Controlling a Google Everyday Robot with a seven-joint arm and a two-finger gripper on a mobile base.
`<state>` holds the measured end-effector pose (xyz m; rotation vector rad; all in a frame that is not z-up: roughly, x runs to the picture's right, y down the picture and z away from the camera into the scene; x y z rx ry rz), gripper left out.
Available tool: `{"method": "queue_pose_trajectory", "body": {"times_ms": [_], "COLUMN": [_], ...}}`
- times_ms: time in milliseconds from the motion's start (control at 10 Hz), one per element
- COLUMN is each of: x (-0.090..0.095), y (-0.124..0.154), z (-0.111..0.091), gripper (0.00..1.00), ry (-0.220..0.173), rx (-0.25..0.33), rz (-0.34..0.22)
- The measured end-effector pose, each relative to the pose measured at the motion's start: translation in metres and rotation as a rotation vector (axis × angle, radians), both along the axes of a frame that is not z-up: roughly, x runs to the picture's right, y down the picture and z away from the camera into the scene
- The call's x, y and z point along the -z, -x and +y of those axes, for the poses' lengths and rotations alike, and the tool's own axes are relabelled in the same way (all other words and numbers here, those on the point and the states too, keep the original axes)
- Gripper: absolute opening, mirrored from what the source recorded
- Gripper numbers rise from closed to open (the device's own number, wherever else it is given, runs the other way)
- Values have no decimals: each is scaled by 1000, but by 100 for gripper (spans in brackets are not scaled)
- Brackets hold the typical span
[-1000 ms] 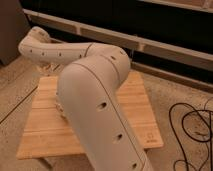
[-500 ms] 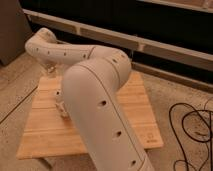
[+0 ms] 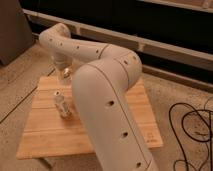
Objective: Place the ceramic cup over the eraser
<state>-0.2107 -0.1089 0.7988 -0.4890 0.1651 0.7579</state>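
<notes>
In the camera view, the only one given, most of the scene is taken up by the robot's arm [image 3: 107, 100], whose thick white segments cover the middle and right of the wooden worktop [image 3: 47, 137]. The tool [image 3: 65, 73] is found at the far end of the arm, lowered over the rear left part of the worktop, near its back edge. The tool is closed; whether it is gripping anything cannot be told. A clear plastic bottle [image 3: 62, 105] is seen on the left part of the worktop, nearer the camera than the tool and close against the arm's outline. Neither the ceramic cup nor the eraser can be identified. No short black cylinder is shown on the bare wood, and much of the worktop is hidden behind the arm, so both may be concealed there or at the tool itself. Dark cables [image 3: 192, 125] are seen on the floor to the right, well apart from the worktop.

As to progress, nothing of the task can be confirmed as done: the cup is not shown set over the eraser, nor is a grasp of it shown. What is judged to remain is for the cup to be secured if it is not already, carried to the eraser, and lowered over it so that the eraser is covered
</notes>
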Motion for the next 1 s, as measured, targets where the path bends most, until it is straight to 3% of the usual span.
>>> {"method": "queue_pose_trajectory", "body": {"times_ms": [100, 300, 500, 1000], "x": [12, 27, 35, 36], "y": [4, 15, 18, 17], "z": [-19, -34, -34, -27], "gripper": [0, 0, 0, 0], "ry": [-31, -55, -55, -53], "rx": [35, 90, 123, 109], "rz": [2, 0, 3, 6]}}
